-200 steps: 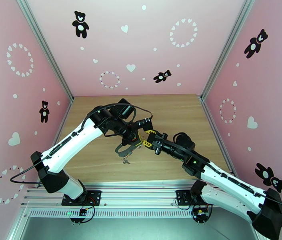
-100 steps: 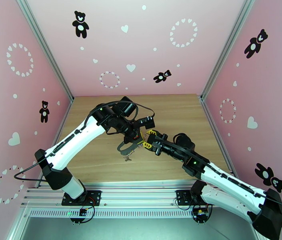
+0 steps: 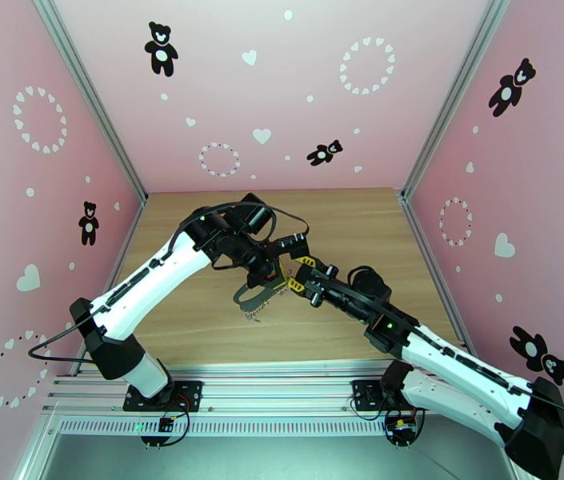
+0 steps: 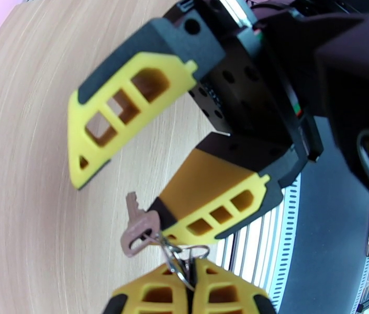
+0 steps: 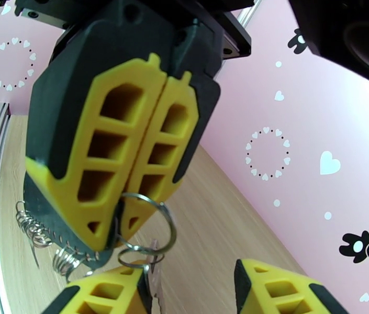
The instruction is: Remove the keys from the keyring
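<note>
— How are the fingers found?

— The left fingers (image 4: 221,290) are pressed shut, and a cluster of thin wire split rings (image 4: 178,256) is pinched between their tips. The right fingers (image 4: 205,197) are spread apart, and nothing is gripped between them.

— What is seen closest to them?

— In the left wrist view, one small key (image 4: 138,234) is hung from those rings, its head just beside the tip of the lower right finger and its shaft pointed up into the gap. In the right wrist view, the closed left fingers (image 5: 105,153) are met head-on, with a larger ring (image 5: 172,226) looped out from their tips. A chain of small rings (image 5: 33,230) is trailed off to one side.

— And where is the keyring placed?

— In the top view, the keyring (image 3: 248,296) is hung under the left fingers (image 3: 270,274), over the middle of the wooden tabletop (image 3: 362,226). The keys (image 3: 254,315) are dangled from its near end. Whether the tabletop is touched by them cannot be told. The right fingers (image 3: 294,285) are held just beside the keyring's right end.
</note>
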`<action>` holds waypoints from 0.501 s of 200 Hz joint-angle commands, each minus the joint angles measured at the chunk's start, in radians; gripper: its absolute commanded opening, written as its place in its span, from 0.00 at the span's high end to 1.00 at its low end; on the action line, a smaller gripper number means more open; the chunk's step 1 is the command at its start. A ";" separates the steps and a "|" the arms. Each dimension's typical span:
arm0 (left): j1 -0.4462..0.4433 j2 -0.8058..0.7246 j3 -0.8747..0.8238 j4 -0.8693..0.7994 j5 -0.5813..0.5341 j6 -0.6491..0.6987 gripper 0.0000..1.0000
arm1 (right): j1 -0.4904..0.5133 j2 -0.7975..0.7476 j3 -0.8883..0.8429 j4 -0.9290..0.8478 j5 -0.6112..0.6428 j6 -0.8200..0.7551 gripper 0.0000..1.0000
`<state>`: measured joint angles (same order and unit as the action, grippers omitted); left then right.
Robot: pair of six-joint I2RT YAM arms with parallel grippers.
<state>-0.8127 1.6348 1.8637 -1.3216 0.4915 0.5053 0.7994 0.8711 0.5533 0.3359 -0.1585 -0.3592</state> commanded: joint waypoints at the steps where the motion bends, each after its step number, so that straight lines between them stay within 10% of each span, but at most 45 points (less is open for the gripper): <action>1: 0.005 0.005 0.029 -0.014 0.033 0.016 1.00 | 0.007 -0.024 0.023 0.010 -0.004 -0.015 0.55; 100: 0.003 0.017 0.067 -0.035 0.032 0.022 1.00 | 0.008 -0.025 0.017 0.033 -0.064 0.032 0.56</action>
<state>-0.8127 1.6386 1.8893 -1.3338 0.4911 0.5060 0.7994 0.8356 0.5533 0.3466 -0.2043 -0.3454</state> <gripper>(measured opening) 0.062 0.443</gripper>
